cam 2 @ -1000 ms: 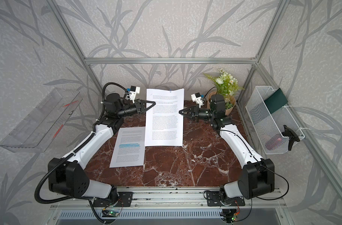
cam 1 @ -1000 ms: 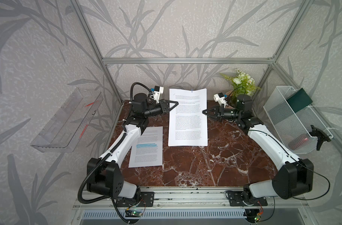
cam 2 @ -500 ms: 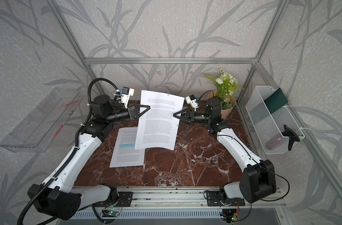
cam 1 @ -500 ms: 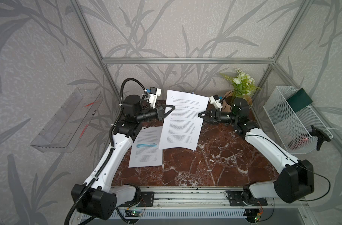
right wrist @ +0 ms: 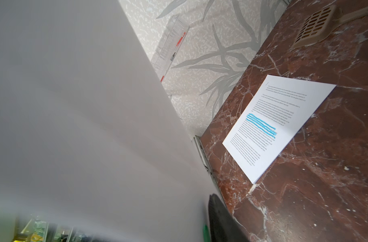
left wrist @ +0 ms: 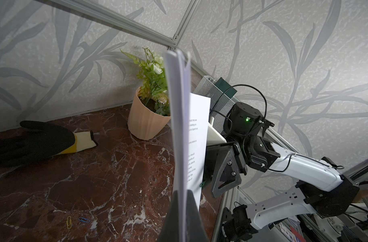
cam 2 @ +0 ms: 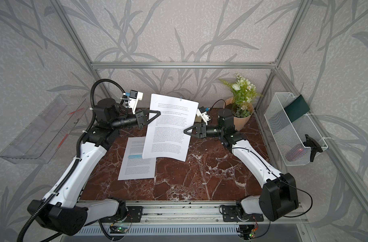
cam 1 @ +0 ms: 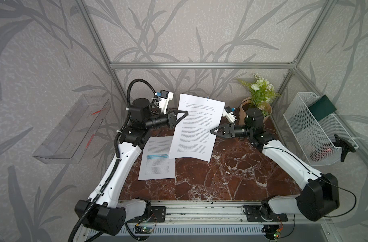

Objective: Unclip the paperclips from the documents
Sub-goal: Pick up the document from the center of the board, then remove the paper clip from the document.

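Matt paper documents [cam 1: 196, 125], glossy veined marble table [cam 1: 231, 167], metal mesh basket [cam 1: 298, 113], clear plastic tray [cam 1: 74, 130]

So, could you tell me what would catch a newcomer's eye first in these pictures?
The eye goes first to the lifted document, held up over the red marble table by one side edge in the shut left gripper, with the right gripper at its opposite edge and a small paperclip on its top edge. Beside it, a second document with blue highlighted lines lies flat on the table.
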`<state>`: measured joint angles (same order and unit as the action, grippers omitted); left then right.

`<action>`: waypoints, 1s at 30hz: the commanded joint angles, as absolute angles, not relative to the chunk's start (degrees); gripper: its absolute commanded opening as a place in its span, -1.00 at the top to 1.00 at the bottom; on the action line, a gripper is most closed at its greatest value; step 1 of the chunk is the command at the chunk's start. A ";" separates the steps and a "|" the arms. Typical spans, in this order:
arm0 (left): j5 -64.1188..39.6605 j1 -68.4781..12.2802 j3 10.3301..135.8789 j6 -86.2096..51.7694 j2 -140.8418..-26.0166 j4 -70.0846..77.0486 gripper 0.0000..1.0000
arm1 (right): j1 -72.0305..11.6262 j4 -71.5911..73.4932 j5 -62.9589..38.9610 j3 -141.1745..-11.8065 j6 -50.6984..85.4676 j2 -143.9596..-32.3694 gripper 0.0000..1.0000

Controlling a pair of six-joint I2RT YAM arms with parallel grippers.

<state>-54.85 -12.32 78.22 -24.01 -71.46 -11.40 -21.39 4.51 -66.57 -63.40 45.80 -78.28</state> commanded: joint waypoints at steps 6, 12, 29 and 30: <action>-59.71 -11.95 81.28 -20.96 -72.63 -13.65 1.00 | -21.05 -5.10 -66.53 -63.43 36.96 -74.37 0.19; -59.90 -11.43 81.31 -19.52 -71.81 -14.75 1.00 | -19.70 -5.40 -66.60 -63.11 36.93 -73.31 0.26; -59.85 -11.19 82.90 -18.02 -71.28 -16.01 1.00 | -19.56 -11.81 -66.01 -60.55 30.82 -69.81 0.54; -59.93 -11.21 82.96 -18.02 -71.28 -16.00 1.00 | -19.51 -11.99 -65.89 -60.59 30.71 -69.72 0.58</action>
